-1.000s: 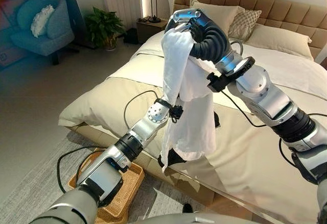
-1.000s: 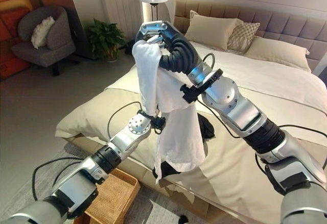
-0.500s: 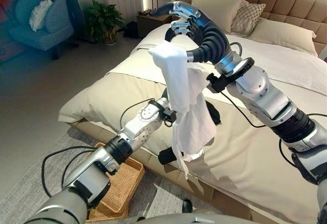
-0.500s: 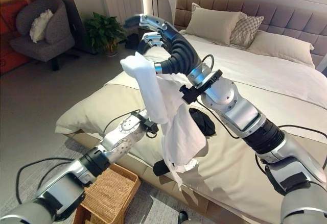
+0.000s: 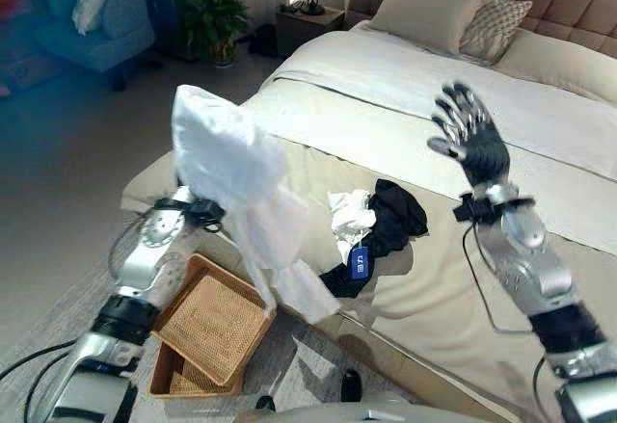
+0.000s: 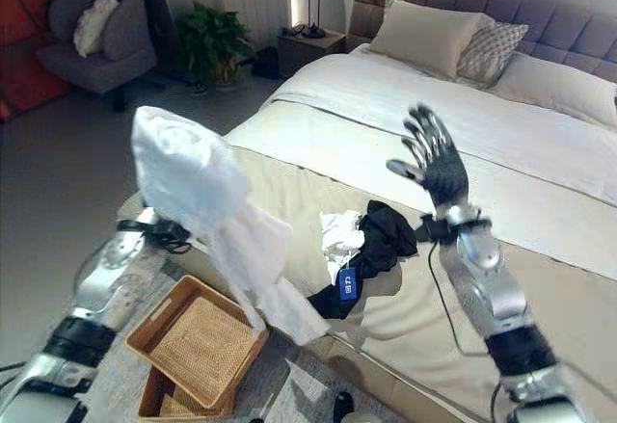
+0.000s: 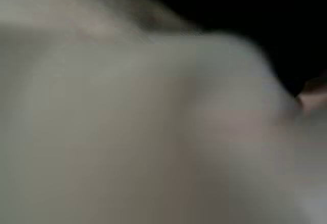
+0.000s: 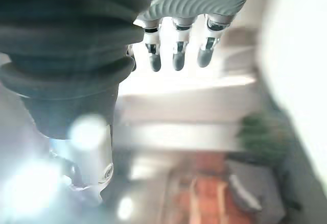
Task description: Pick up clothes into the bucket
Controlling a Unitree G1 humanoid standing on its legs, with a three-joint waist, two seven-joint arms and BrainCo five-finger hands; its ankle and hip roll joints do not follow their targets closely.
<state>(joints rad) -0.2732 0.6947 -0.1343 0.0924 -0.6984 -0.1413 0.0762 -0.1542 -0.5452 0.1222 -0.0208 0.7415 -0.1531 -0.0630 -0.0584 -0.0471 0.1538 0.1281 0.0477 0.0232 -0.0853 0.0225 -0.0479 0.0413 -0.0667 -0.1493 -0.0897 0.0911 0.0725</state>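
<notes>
We see the bed [image 5: 540,182] as the largest thing, and we place the rest by it. Half a second ago the right hand was still up at the top of the white garment; now the right hand [image 6: 439,165] is raised over the bed with its fingers spread wide and it holds nothing. So the garment has passed fully to the left side.

The white garment [image 5: 236,187] now hangs beside the foot corner of the bed, over the floor. It drapes over the left arm, and its lower end hangs above the woven basket [image 6: 193,341], which stands on the floor just beside that corner. The cloth covers the left hand, so we cannot tell how its fingers are.

On the bed, near the same corner, a black garment [image 5: 390,225] and a small white cloth [image 5: 349,216] lie together.

We judge that the white garment is almost ready to be lowered into the basket, and that the clothes on the bed are left for after.
</notes>
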